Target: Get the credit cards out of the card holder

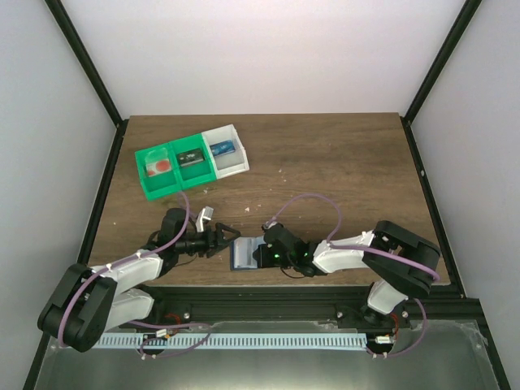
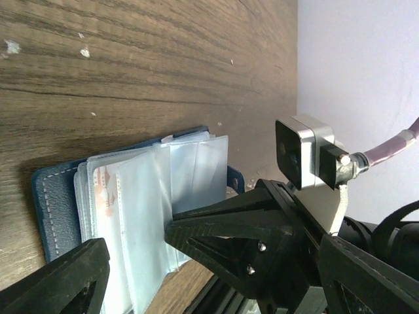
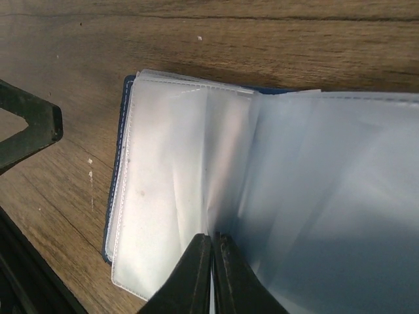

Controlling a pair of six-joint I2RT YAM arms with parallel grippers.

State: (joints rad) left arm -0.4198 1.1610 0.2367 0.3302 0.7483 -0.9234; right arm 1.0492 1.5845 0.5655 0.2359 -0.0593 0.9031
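Down by the near edge of the table (image 1: 341,162), the card holder (image 1: 242,253) lies open on its blue back. The right gripper (image 3: 213,252) is pressed together on one clear page (image 3: 314,196), likely lifting it so the pockets can be reached. Just beside the holder's other side, the left gripper (image 2: 134,252) hangs spread wide with nothing in it, likely ready to pull out a credit card (image 2: 103,196), a pale one with orange marks tucked in a pocket. Far back on the left sits the green-and-white tray (image 1: 162,193), well apart from it all.
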